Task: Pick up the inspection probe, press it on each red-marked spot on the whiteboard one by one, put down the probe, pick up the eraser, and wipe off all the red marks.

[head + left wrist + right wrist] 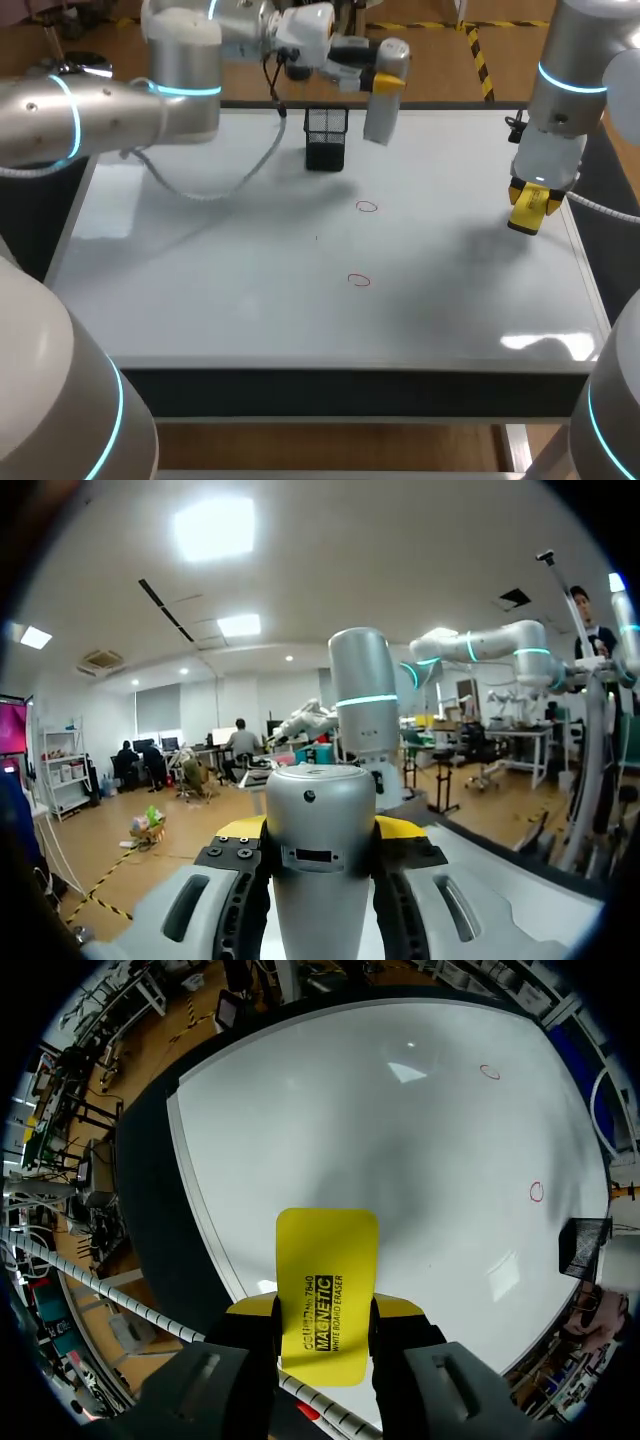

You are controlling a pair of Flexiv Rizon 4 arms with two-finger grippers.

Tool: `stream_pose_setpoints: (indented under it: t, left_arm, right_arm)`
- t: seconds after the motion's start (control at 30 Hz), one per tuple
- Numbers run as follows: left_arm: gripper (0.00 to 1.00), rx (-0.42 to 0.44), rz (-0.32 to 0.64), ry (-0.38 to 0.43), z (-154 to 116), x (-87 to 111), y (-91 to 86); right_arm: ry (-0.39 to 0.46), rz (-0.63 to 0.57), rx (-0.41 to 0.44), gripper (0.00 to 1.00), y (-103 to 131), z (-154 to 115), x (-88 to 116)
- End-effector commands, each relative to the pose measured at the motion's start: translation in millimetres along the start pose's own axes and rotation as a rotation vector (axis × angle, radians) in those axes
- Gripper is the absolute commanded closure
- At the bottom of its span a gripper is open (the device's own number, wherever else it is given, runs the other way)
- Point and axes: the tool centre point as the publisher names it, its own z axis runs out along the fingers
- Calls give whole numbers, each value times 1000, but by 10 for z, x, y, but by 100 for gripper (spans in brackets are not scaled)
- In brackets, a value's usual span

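Note:
The grey cylindrical probe hangs in the air above the whiteboard's far edge, tilted slightly. My left gripper is shut on it, and in the left wrist view the probe fills the gap between the yellow tips of this gripper. Two red circles, one farther and one nearer, are drawn mid-board on the whiteboard. My right gripper hovers over the board's right edge, shut on the yellow eraser. In the right wrist view, the eraser sticks out ahead of the gripper, with both red marks beyond.
A black mesh holder stands at the board's far middle, just left of the probe, and shows in the right wrist view. A grey cable from my left arm droops onto the board's far left.

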Motion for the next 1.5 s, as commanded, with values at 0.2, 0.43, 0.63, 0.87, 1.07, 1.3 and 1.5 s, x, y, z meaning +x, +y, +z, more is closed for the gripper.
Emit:
stream_pose_setpoints:
  t: [0.2,0.43,0.63,0.87,1.07,1.3,1.5]
  left_arm:
    - [100,6,-10,63,-45,-452,-143]
    - [100,-5,-15,62,-19,-685,-161]
    - [100,-14,-37,63,19,-816,-119]
    - [100,-5,-60,54,23,-901,-53]
    - [100,-2,-57,52,28,-924,-41]
    - [100,0,-59,53,29,-926,-39]
    - [100,0,-59,53,29,-926,-39]
  right_arm:
    - [3,-2,1,100,-6,-5,2]
    - [3,-2,1,100,-6,-5,2]
    - [3,-2,1,100,-6,-5,2]
    - [3,-2,1,100,-6,-5,2]
    - [3,-2,1,100,-6,-5,2]
    - [3,-2,1,100,-6,-5,2]
    - [3,-2,1,100,-6,-5,2]
